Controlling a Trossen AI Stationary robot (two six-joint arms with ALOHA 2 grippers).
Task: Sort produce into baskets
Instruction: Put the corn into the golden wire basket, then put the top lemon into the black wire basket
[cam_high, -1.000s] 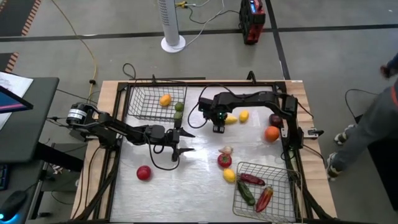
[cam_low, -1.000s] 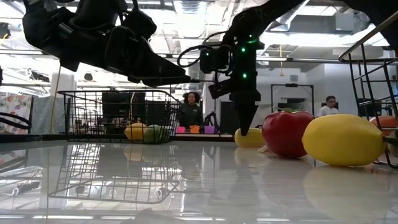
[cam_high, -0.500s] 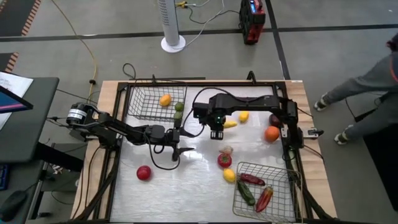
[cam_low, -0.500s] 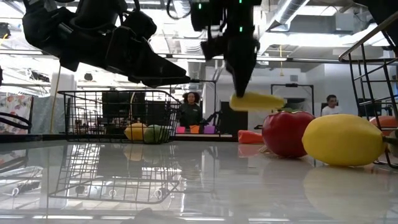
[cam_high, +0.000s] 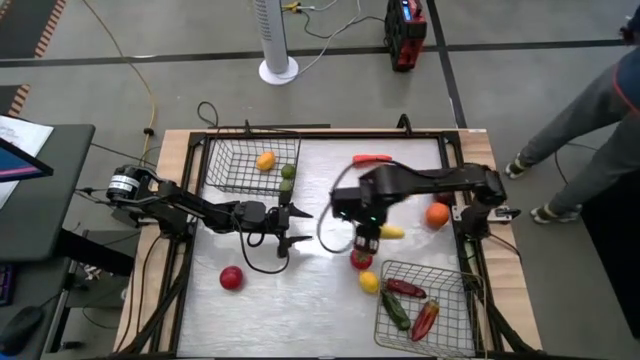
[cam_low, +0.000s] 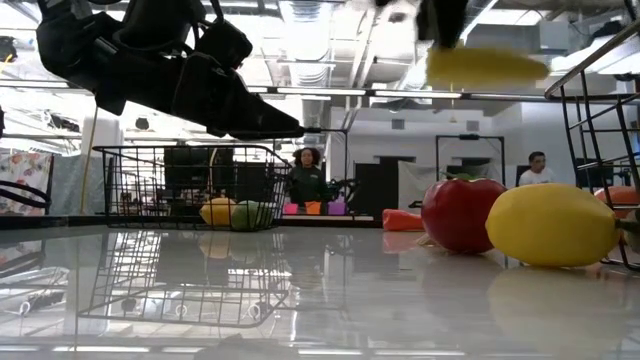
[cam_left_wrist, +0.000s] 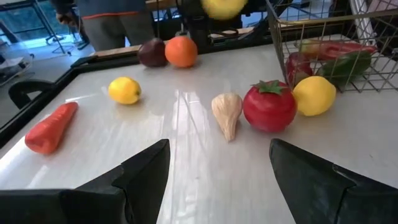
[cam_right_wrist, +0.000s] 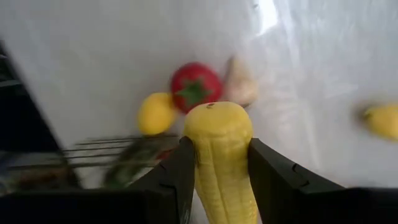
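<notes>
- Right tool (cam_high: 372, 236) grasps a long yellow toy corn cob (cam_right_wrist: 221, 155), mid-frame above the desk (cam_high: 300, 290).
- Next, probably: release over the lower-right dark wire basket (cam_high: 455, 325).
- Left tool (cam_high: 297, 227) hangs released, centre-left.

A long yellow corn (cam_right_wrist: 219, 155) hangs clamped above the tomato (cam_high: 360, 260), beside the near basket (cam_high: 455, 325).

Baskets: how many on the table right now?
2. The left-side basket sits by the left arm at the table's edge. The right-side basket sits at the opposite corner, by the right arm. No other shows in any view.
</notes>
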